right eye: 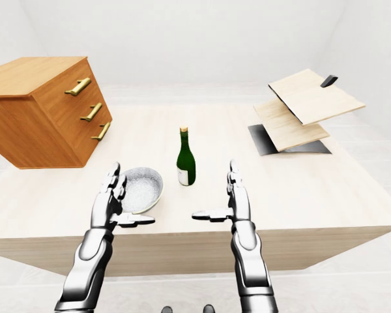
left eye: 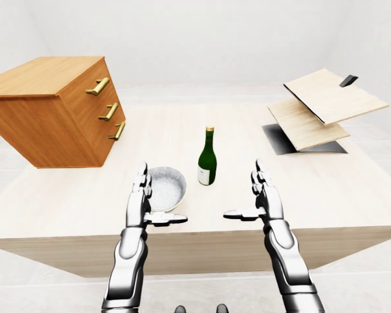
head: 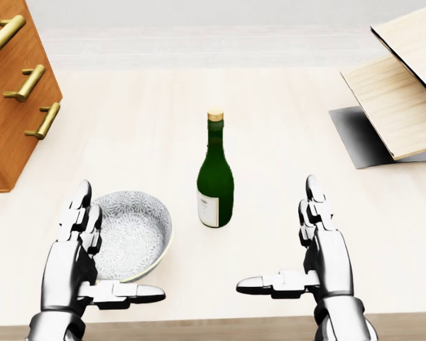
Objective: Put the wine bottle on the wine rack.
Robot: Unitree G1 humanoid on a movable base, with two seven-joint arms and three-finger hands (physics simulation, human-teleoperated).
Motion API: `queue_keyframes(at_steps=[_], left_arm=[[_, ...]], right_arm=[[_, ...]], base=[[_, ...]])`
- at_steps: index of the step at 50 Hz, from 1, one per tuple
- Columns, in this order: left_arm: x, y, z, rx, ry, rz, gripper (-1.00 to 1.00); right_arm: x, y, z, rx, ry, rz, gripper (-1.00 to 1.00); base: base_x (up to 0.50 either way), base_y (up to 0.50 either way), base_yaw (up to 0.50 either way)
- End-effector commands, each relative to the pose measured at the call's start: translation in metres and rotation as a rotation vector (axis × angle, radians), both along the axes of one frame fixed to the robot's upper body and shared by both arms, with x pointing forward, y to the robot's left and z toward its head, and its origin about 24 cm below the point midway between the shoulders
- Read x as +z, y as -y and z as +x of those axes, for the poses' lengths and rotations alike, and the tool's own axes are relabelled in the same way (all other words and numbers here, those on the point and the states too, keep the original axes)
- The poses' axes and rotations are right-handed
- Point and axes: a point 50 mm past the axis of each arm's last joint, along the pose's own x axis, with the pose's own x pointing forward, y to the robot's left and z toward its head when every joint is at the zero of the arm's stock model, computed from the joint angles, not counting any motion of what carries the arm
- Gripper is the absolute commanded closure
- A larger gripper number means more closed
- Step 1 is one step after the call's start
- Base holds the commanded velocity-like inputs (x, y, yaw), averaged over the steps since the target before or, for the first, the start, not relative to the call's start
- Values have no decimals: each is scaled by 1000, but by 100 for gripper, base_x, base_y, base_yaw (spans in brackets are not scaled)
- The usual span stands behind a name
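wine bottle (head: pixel 215 179) upright | left hand (head: pixel 82 249) spread, right hand (head: pixel 314 245) spread

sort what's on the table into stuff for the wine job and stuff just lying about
For the job: bottle, upright between the hands; rack, the tilted boards at the left-eye view's right.

Lying about: bowl by the left hand; drawers at the left.

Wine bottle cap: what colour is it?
Gold, atop the dark green wine bottle; the head view shows it best.
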Motion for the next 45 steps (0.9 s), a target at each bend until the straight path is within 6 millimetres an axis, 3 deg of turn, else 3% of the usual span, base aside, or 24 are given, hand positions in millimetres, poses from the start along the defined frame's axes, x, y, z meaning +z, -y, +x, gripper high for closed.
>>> queue_keyframes(at_steps=[1,17,23,36,45], left_arm=[[16,-3,-5,23,34,43,-100],[88,7,-39,7,330,64,-100],[106,9,-47,0,415,71,-100],[115,8,-56,0,453,73,-100],[119,6,-66,13,468,63,-100]], right_arm=[[6,7,-6,7,24,-18,-100],[54,1,-23,9,181,-63,-100],[67,1,-31,8,240,-69,-100],[96,4,-45,2,367,-63,-100],[100,3,-48,15,382,-80,-100]], base=[[0,0,0],[0,0,0],[0,0,0],[0,0,0],[-9,1,0]])
